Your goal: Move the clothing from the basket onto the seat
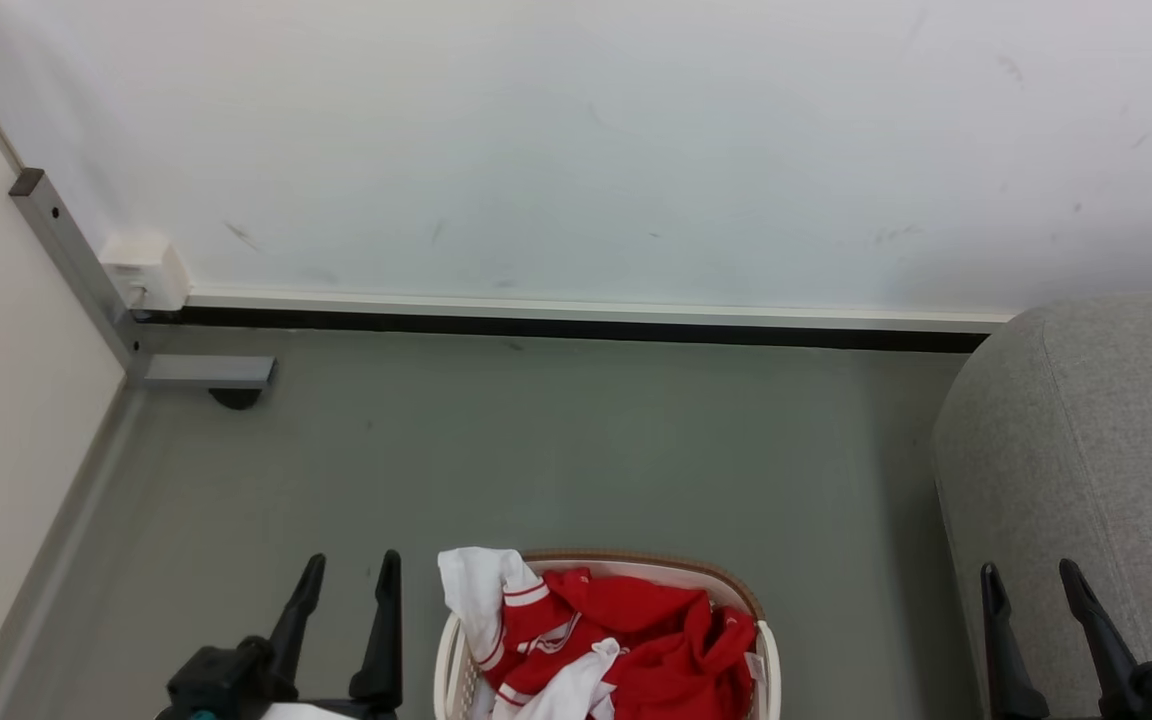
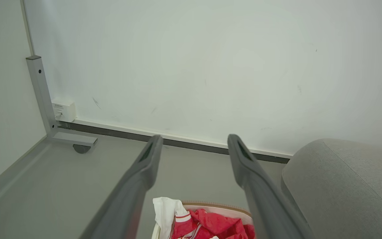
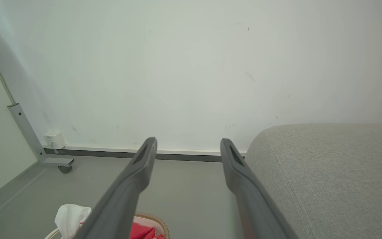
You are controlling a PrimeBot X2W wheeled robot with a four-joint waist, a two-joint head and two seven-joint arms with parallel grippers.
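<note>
A: What takes up the most room?
B: The white wall (image 1: 576, 150), across the whole top of the frame. Below it comes the grey floor (image 1: 536, 450).
A: And the seat?
B: The seat (image 1: 1086, 450) runs down the right edge, grey fabric with a rounded end.
A: Where's the basket?
B: The basket (image 1: 731, 583) stands on the floor at bottom centre, left of the seat and apart from it. The clothing (image 1: 636, 640) is heaped inside, red and white, with one white piece hanging over the rim at its upper left.
A: The hands?
B: The left hand (image 1: 354, 560) is at lower left, just beside the basket, fingers spread wide with nothing between them. The right hand (image 1: 1027, 570) is at lower right, in front of the seat, equally wide and empty.
A: Anything smaller?
B: A grey metal post (image 1: 76, 260) at upper left, and a small white box (image 1: 146, 270) against it, low on the wall.
</note>
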